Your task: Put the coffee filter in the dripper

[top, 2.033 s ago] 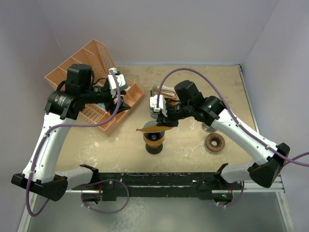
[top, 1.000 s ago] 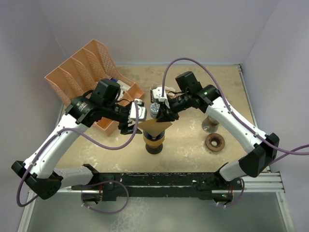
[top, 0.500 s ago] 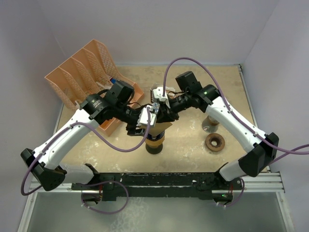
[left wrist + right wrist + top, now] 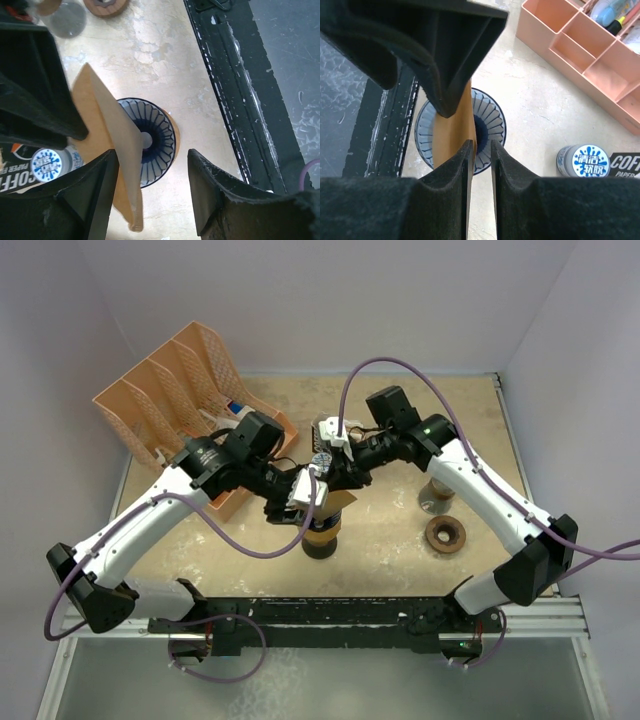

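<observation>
The brown paper coffee filter (image 4: 341,502) hangs folded flat and tilted just above the blue ribbed dripper (image 4: 322,533), which stands on a wooden collar. My right gripper (image 4: 335,480) is shut on the filter's upper corner. In the right wrist view the filter (image 4: 451,135) runs along the left finger over the dripper (image 4: 492,125). My left gripper (image 4: 300,508) is open beside the filter. In the left wrist view its jaws straddle the filter's (image 4: 107,140) lower edge above the dripper (image 4: 157,145), and the filter lies against the left finger.
An orange divided organiser (image 4: 180,390) stands at the back left. A coffee filter box and a small blue-lidded can (image 4: 582,161) sit just behind the dripper. A glass piece (image 4: 437,500) and a wooden ring (image 4: 445,535) lie to the right. A black rail (image 4: 330,615) runs along the front.
My left arm swung from the orange organiser to the dripper, and its open jaws closed in round the filter. My right gripper turned the filter from flat to tilted and kept hold of it.
</observation>
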You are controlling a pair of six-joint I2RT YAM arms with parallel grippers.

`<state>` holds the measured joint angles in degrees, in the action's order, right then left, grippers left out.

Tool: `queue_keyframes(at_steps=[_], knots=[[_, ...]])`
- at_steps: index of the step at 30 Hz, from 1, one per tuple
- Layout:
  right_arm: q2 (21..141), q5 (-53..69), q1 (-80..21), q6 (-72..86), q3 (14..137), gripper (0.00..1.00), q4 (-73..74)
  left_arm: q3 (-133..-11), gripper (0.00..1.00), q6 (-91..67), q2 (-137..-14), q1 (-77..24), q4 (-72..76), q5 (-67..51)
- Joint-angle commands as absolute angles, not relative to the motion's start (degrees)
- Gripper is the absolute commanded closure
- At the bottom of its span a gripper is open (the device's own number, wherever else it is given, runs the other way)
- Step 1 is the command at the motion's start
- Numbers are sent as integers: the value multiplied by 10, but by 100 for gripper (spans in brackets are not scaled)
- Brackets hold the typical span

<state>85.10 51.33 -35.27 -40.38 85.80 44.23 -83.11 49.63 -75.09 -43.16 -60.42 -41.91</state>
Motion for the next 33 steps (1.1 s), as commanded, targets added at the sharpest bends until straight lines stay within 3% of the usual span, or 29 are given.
queue_keyframes(at_steps=[1,16,33], knots=[[843,493,-348,-384,856,75,418,-800,44,501,-737,-436,-585,-459],[874,444,-349,-373,843,56,403,-744,45,461,-731,-449,-526,-481],[881,450,-350,-384,816,43,401,-673,44,409,-722,-454,-457,-500]])
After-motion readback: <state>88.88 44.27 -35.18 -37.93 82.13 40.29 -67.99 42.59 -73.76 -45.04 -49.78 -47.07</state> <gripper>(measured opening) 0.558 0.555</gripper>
